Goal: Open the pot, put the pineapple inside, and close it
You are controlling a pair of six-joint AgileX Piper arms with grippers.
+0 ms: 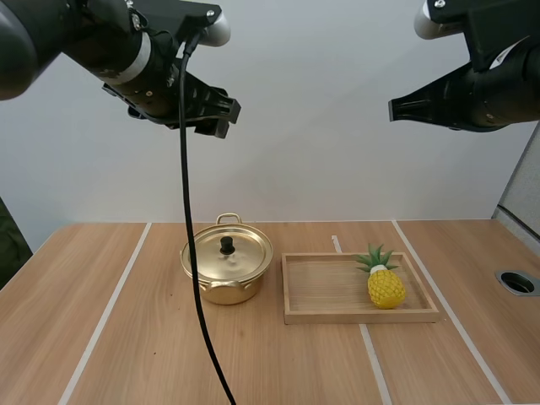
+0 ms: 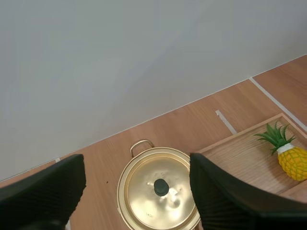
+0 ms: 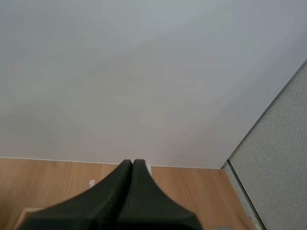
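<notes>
A golden pot stands on the table with its lid on, black knob on top. To its right, a yellow pineapple with green leaves lies at the right end of a wooden tray. My left gripper hangs open high above the pot. In the left wrist view its fingers stand wide apart, with the pot far below between them and the pineapple off to the side. My right gripper is high above the tray, shut into one wedge.
White lines run across the wooden table. A round hole sits in the tabletop at the far right edge, near a grey panel. A white wall stands behind the table.
</notes>
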